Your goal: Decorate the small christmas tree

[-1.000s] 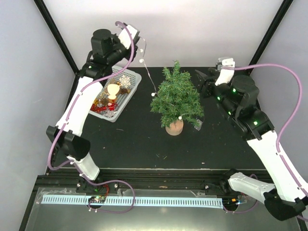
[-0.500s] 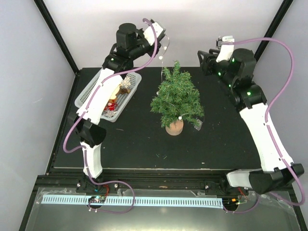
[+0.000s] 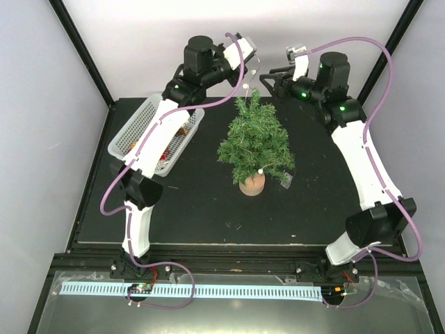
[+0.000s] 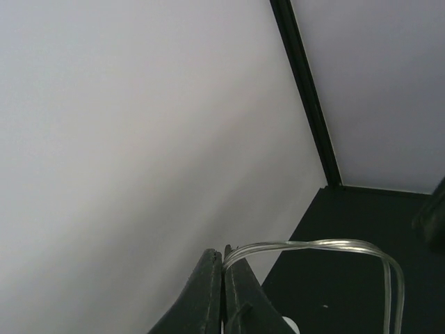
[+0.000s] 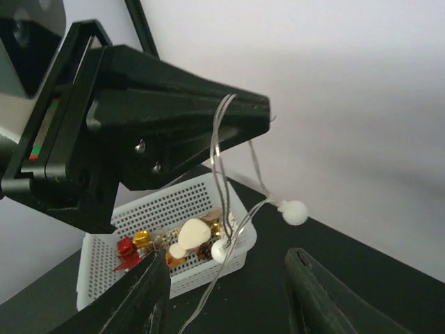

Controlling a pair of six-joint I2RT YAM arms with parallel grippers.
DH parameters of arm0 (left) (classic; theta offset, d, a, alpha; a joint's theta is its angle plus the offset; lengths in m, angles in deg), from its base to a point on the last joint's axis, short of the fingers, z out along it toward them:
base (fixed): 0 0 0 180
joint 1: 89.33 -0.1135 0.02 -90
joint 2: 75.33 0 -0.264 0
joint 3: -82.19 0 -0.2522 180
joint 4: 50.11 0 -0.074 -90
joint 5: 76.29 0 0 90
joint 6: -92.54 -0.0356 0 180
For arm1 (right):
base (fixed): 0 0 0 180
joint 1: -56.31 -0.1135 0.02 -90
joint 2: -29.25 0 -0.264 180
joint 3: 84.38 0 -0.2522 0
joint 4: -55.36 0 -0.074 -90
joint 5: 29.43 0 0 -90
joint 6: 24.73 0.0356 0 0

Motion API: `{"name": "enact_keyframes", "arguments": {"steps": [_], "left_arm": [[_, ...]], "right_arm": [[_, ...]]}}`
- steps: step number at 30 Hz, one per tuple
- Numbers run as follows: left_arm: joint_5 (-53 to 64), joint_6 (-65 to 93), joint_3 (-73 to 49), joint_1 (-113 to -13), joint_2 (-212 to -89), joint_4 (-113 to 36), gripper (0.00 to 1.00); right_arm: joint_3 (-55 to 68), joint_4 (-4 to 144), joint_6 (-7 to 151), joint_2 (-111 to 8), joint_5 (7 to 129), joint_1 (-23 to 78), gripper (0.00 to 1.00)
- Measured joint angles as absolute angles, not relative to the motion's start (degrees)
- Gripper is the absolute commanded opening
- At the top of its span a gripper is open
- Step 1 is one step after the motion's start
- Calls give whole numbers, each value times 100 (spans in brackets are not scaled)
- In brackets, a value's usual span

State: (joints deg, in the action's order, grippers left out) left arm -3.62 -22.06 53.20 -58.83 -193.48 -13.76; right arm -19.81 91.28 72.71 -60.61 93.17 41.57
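Note:
The small christmas tree (image 3: 254, 142) stands upright on its tan base mid-table. A thin wire light string (image 3: 249, 78) with white balls hangs from my left gripper (image 3: 252, 61), which is shut on it just above and behind the tree top. In the left wrist view the fingers (image 4: 208, 285) pinch the wire (image 4: 313, 244). My right gripper (image 3: 270, 76) is open, close to the right of the left one. In the right wrist view it (image 5: 226, 278) faces the dangling string (image 5: 221, 252), which hangs between and beyond the fingers without touching them. One ball (image 3: 259, 170) lies low on the tree.
A white basket (image 3: 132, 132) with ornaments, a cream one (image 5: 195, 232) and red and gold ones, sits at the back left. A small clear packet (image 3: 286, 179) lies by the tree base. The back wall is close behind both grippers.
The left gripper carried the string rightward from above the basket to above the tree top. The right gripper swung left and back, toward the left gripper.

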Motion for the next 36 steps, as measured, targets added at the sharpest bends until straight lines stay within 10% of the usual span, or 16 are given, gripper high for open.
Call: {"name": "enact_keyframes", "arguments": {"steps": [17,24,36], "left_arm": [[-335,-2388,5464,-5706,-19560,-1387,1],[-359,-2480,5464,-5586,-19560,-1356,2],[-324,-2589,5443,-5553,-19553,-1323,2]], "right_arm": [[-2160,9099,7291,-6348,9883,4157,50],[-2158,9103,7320,-6411,9741,4157,3],[-1937,9090,7215,-6199,8965,4157,1]]}}
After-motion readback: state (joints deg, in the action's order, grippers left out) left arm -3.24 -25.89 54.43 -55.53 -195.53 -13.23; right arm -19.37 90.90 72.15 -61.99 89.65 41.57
